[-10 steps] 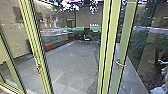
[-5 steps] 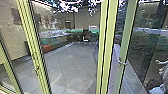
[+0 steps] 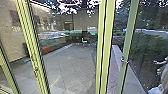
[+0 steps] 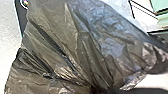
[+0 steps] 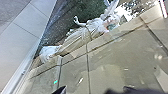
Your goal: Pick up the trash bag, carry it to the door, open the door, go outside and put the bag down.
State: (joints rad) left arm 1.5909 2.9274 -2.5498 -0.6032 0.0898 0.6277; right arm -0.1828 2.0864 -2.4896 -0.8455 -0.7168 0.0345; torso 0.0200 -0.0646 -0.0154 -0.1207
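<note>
One trash bag (image 4: 75,42) up close at the left wrist, with the glass door right ahead.

So the bag's dark, crumpled plastic, kinda see-through, and its folds bunch together right by the left wrist camera, but I can't tell whether the left gripper is clenched on it. Can't tell if the right gripper is clenched or released either. The yellow-green door frame (image 3: 108,45) stands upright in front of the robot, and the greener post (image 3: 128,37) just beside it has a metal handle (image 3: 124,61). Through the glass there's grey paving (image 3: 72,65), orange seating (image 3: 45,49) near the wall and a hedge (image 3: 145,47). A white statue of a figure shows in the glass too.
</note>
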